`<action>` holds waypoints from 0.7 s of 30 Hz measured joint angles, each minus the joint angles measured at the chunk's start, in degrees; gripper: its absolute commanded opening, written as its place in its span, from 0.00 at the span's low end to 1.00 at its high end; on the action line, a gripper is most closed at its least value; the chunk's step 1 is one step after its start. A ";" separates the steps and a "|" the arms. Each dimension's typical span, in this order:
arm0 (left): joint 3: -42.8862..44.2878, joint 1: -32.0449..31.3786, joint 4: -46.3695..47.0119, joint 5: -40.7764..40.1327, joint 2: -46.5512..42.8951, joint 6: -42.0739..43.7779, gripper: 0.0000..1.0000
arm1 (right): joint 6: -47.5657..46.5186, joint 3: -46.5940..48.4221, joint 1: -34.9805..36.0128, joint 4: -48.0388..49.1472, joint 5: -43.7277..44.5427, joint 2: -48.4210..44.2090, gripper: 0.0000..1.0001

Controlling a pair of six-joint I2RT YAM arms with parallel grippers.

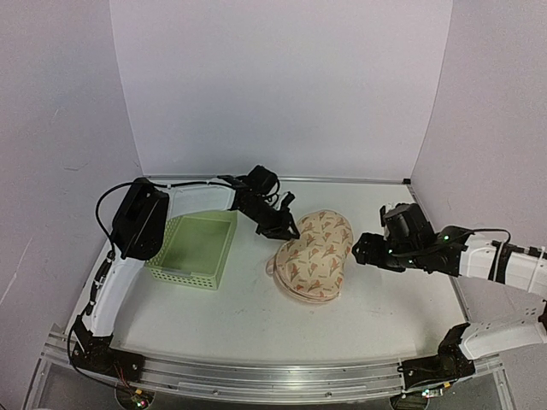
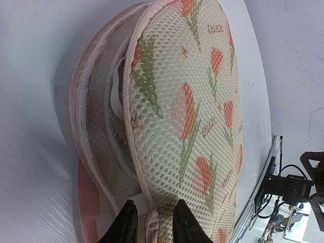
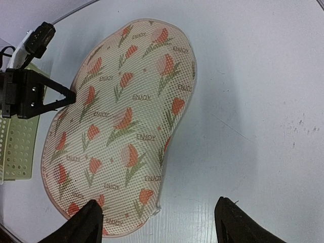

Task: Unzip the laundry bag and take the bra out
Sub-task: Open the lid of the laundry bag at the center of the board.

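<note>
Almost pinched: the left gripper (image 2: 154, 212) is closing on the laundry bag's pink zip edging.
From above, the bag lies central on the table (image 1: 256, 320), its zip gaping on pale fabric (image 2: 117, 104) inside; left gripper at its 10 o'clock, right gripper (image 3: 158, 202), fingers spread wide, at 3 o'clock, green basket (image 1: 184, 275) at 9 o'clock.

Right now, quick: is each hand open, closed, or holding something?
Left hand: partly open, closing on the pink zip edging of the laundry bag.
Right hand: open, holding nothing.
</note>
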 measured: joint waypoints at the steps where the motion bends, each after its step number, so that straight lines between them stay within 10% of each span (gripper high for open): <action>1: 0.02 0.00 0.17 0.17 0.04 -0.13 0.20 | 0.00 -0.09 0.00 0.09 0.00 -0.13 0.77; 6: 0.35 0.00 0.42 1.40 0.11 -1.01 0.00 | 0.04 -0.50 0.00 0.11 0.00 -0.50 0.77; 21: -4.20 0.00 2.58 -0.61 -1.79 -1.36 0.00 | 0.20 -0.92 0.00 2.69 -2.73 5.27 0.71</action>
